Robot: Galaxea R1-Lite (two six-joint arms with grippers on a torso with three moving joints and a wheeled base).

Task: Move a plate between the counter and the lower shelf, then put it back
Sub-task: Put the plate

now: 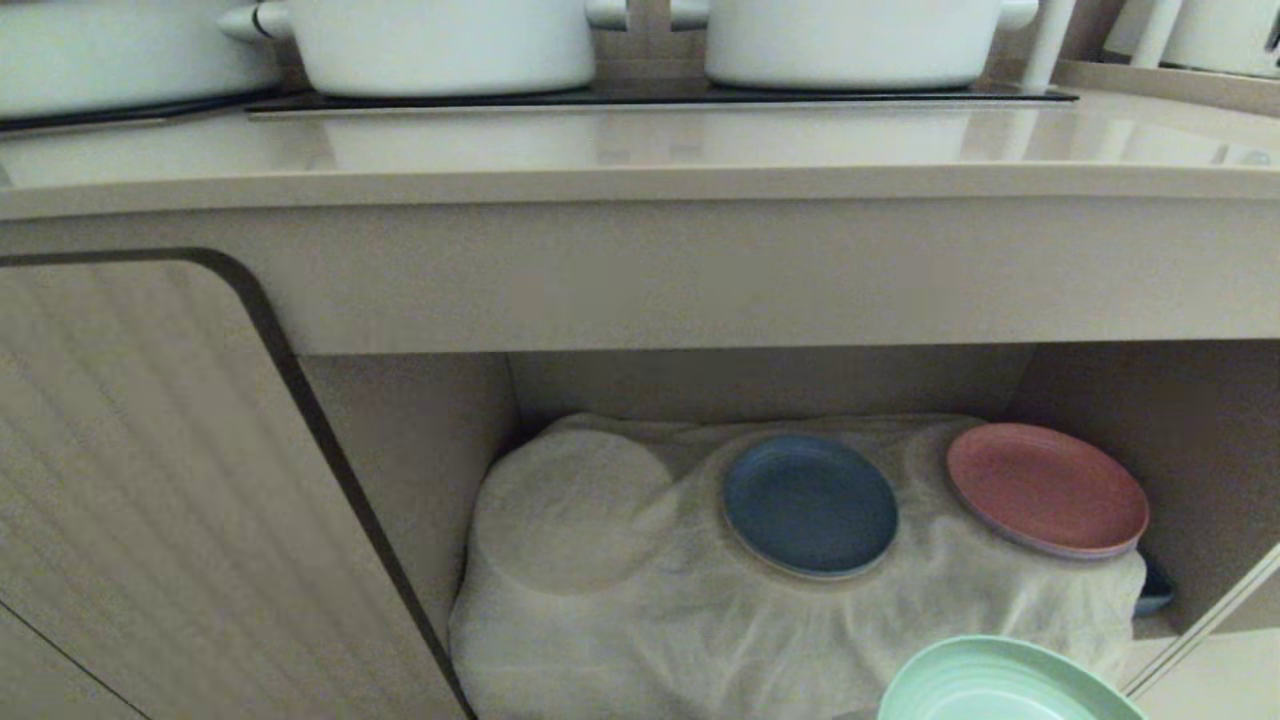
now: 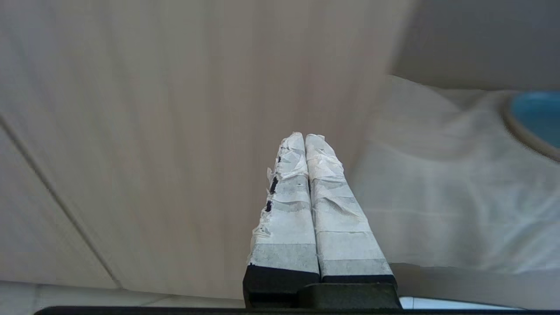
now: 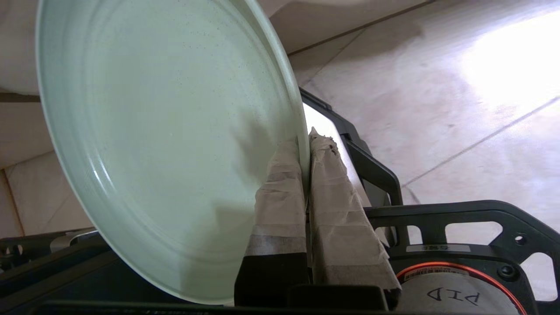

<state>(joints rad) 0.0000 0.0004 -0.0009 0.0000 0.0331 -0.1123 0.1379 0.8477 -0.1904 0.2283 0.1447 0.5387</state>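
Note:
The mint-green plate pokes into the head view at the bottom, in front of and below the lower shelf with its off-white cloth. In the right wrist view the plate is held up on edge, and my right gripper is shut on its rim, one taped finger on each face. The beige counter runs across the top of the head view. My left gripper is shut and empty, parked beside the cabinet door. Neither arm shows in the head view.
A blue plate and a pink plate lie on the shelf cloth; the cloth's left part holds a cream plate. White pots stand on the black hob at the counter's back. A ribbed cabinet door is on the left. My base frame is under the right gripper.

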